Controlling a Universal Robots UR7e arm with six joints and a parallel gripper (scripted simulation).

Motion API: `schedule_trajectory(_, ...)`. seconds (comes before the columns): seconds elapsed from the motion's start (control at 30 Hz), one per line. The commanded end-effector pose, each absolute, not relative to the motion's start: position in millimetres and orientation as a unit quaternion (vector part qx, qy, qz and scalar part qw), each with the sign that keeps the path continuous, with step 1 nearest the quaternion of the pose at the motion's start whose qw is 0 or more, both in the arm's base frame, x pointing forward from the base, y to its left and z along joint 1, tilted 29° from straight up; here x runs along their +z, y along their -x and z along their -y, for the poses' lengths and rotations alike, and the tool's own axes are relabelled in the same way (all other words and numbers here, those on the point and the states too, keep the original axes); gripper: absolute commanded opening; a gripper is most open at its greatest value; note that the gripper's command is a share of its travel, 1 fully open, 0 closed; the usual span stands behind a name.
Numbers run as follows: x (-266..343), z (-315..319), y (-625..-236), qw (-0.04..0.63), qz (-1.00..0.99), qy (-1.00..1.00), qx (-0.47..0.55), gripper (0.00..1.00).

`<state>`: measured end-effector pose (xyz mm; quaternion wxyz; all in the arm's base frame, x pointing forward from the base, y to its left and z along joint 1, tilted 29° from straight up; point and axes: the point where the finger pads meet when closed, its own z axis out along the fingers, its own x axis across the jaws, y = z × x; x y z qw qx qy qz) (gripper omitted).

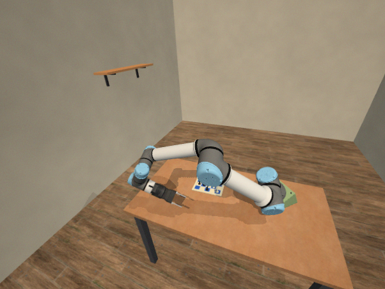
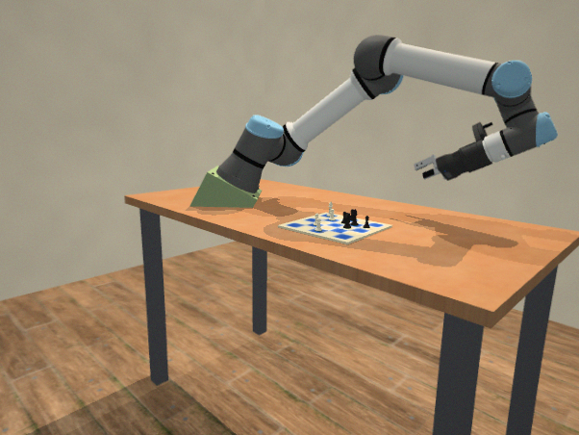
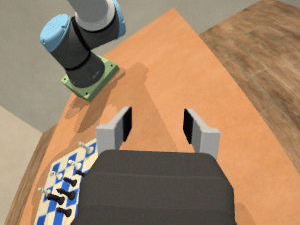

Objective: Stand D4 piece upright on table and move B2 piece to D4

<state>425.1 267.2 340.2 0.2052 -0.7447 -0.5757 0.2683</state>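
Note:
A small blue-and-cream chessboard lies on the wooden table, partly hidden by my arm in the top view. It carries several white pieces and several black pieces, all upright. The board also shows at the lower left of the wrist view. I cannot read the square labels. My gripper is open and empty. It hangs well above the table, off to the side of the board, and points roughly level. It also shows in the top view and in the wrist view.
My green base mount stands at one end of the table. My arm arches high over the board. A wall shelf hangs far off on the left wall.

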Motion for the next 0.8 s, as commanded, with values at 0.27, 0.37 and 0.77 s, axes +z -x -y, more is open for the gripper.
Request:
schedule_trajectory(0.27,295.8,-175.4,-518.5,0.266,0.642,0.678,0.239,1.00)
schedule_trajectory(0.37,285.7,-154.7,-532.9,0.277,0.653,0.666,0.232,1.00)
schedule_trajectory(0.77,245.3,-72.5,-576.9,0.316,0.693,0.617,0.198,1.00)
